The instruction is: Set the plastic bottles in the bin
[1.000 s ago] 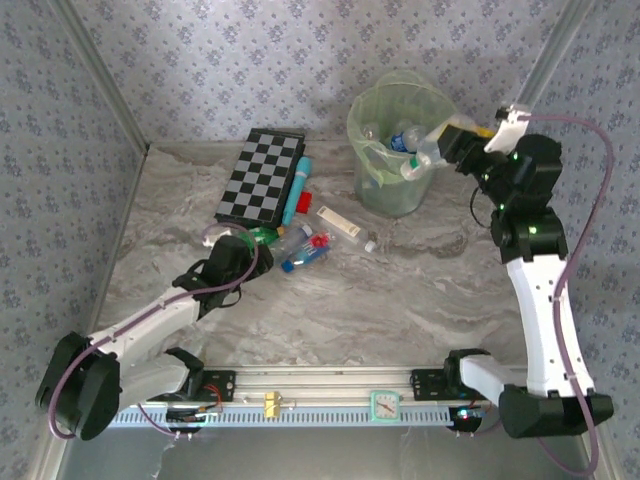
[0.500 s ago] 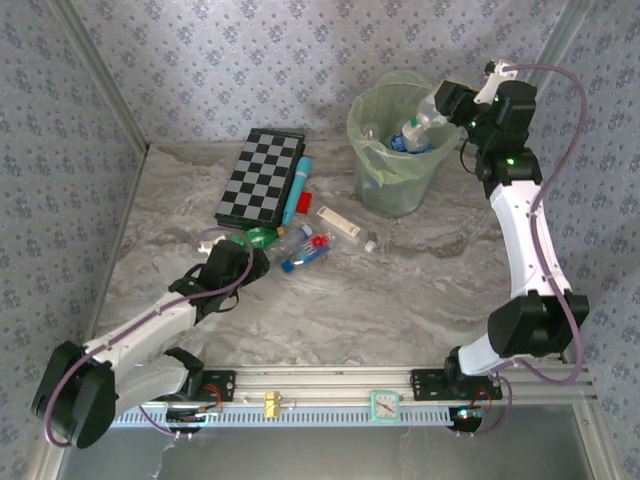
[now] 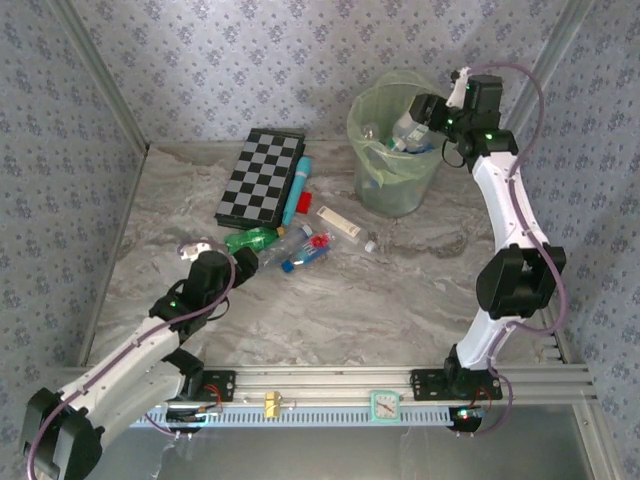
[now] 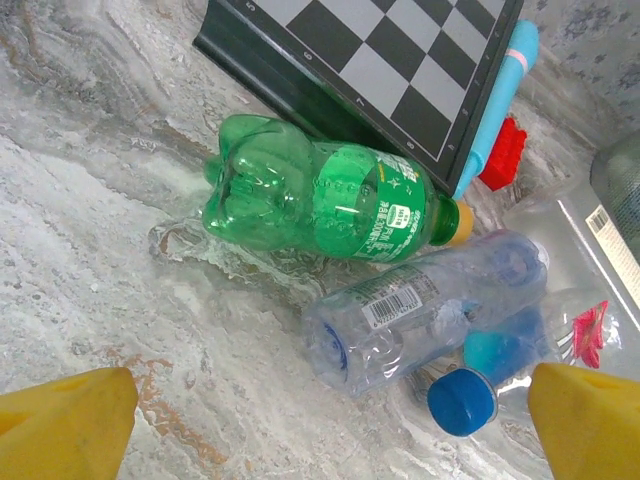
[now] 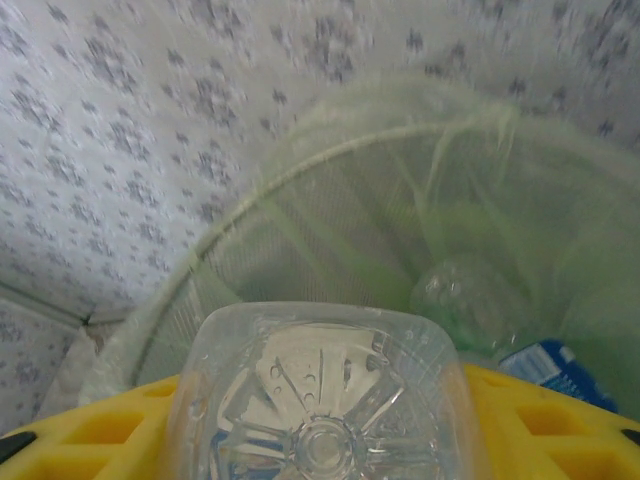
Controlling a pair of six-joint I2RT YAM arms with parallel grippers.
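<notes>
- Change, near side: the left gripper (image 3: 244,263) has drawn back a little toward the near edge of the table (image 4: 100,250) since a second ago. The green bottle (image 4: 320,200) now lies uncovered ahead of it.
- Change, far side: the right gripper (image 3: 424,112) has moved from beside the right wall of the bin (image 3: 380,165) to a position above its right rim. The right arm has stretched out to get it there.
- Left fingers (image 4: 60,425): spread fully apart, nothing held. The green bottle lies on its side ahead of them, against the edge of the checkerboard (image 4: 400,50).
- A clear bottle (image 4: 420,310) lies just nearer than the green one, between the finger lines. A blue-capped bottle (image 4: 462,400) lies near the right fingertip.
- The cyan tube (image 4: 500,100) and the red block (image 4: 505,155) lie beyond these bottles.
- Right fingers (image 5: 90,420): closed on a clear held bottle (image 5: 320,400), base outward, over the bin opening. Other bottles (image 5: 465,295) lie inside the bin below it.
- Left arm pose: low over the table, angled from the near left corner toward the centre.
- Right arm pose: extended upward and far, with the elbel bent and the wrist turned left toward the bin.
</notes>
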